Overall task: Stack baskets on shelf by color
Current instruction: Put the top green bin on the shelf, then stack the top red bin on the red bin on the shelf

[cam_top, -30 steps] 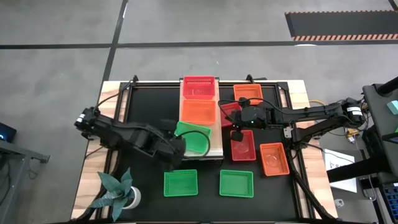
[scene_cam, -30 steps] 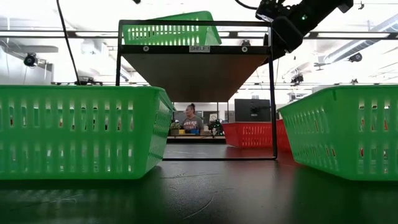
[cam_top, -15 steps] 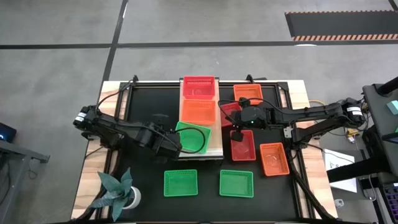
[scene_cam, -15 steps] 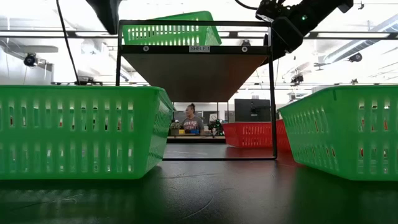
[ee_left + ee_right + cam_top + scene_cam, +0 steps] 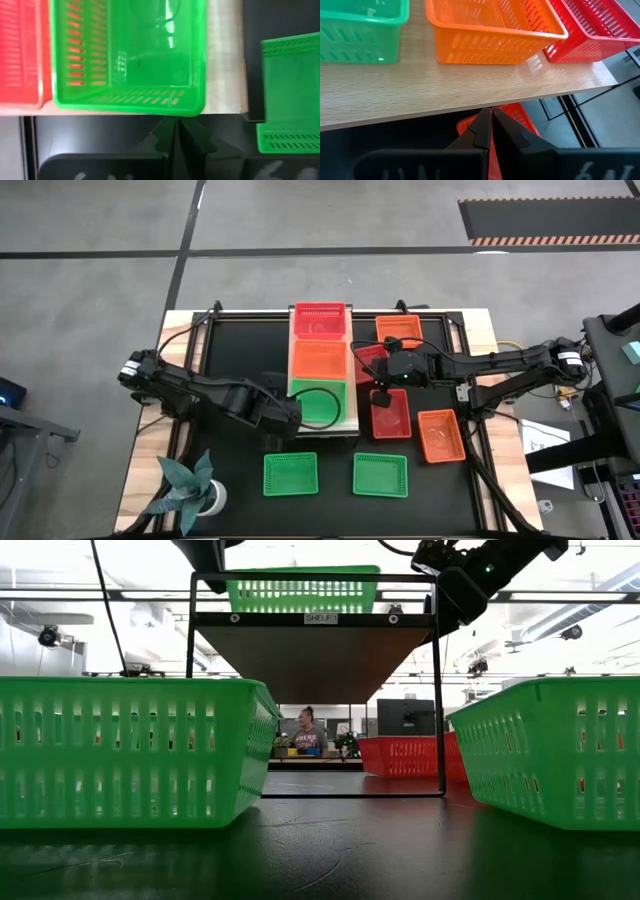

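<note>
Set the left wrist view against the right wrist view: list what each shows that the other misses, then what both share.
Only the left wrist view: a second green basket down on the black tabletop, and the shut left gripper just off the shelf's edge.
Only the right wrist view: a whole orange basket, with a crimson basket beyond it, and the shut right gripper.
Both: the wooden shelf and the green basket standing on it.
</note>
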`<state>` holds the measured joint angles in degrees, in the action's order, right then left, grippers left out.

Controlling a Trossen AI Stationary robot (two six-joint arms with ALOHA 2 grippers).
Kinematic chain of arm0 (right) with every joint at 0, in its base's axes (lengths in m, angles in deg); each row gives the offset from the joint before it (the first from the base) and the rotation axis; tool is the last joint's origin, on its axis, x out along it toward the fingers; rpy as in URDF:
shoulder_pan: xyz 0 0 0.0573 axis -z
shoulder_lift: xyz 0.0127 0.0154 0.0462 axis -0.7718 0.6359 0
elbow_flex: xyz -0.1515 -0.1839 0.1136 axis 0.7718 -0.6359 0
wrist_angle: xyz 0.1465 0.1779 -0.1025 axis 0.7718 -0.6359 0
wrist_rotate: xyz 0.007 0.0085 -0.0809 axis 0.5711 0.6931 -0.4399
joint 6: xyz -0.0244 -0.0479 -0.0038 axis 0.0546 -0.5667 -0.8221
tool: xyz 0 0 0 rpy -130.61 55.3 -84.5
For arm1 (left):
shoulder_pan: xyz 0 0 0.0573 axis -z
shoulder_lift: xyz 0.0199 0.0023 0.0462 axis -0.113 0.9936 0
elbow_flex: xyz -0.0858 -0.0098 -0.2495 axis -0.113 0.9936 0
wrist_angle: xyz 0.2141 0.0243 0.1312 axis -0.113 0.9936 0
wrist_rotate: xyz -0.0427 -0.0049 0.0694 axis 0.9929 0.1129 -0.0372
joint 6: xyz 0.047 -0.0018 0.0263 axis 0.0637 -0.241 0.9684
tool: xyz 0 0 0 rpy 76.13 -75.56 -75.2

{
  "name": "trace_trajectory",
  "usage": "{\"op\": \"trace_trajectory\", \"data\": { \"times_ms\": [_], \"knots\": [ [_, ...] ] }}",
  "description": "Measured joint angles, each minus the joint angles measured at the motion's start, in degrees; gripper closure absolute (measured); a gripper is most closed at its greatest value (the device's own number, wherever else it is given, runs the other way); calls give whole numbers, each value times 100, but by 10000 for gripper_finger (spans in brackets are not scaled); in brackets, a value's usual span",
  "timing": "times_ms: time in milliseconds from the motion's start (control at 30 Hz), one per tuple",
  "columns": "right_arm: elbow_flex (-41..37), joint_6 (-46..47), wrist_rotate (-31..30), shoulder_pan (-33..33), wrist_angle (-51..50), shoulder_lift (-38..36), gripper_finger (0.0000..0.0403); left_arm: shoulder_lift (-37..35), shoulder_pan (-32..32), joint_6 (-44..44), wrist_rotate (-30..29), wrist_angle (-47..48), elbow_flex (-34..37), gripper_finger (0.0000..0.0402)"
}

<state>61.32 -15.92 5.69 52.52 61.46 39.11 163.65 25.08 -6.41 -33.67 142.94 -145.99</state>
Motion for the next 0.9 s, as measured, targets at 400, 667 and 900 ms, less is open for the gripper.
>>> {"op": "trace_trajectory", "data": {
  "times_ms": [400,667,900],
  "knots": [
    [0,1,0,0,-11,0,394,0,-27,57,43,-129,24,396],
    [0,70,0,0,-11,0,394,-3,-27,55,-52,256,24,395],
    [0,112,0,0,-11,0,394,-68,-131,237,-1342,1005,78,395]
  ]
}}
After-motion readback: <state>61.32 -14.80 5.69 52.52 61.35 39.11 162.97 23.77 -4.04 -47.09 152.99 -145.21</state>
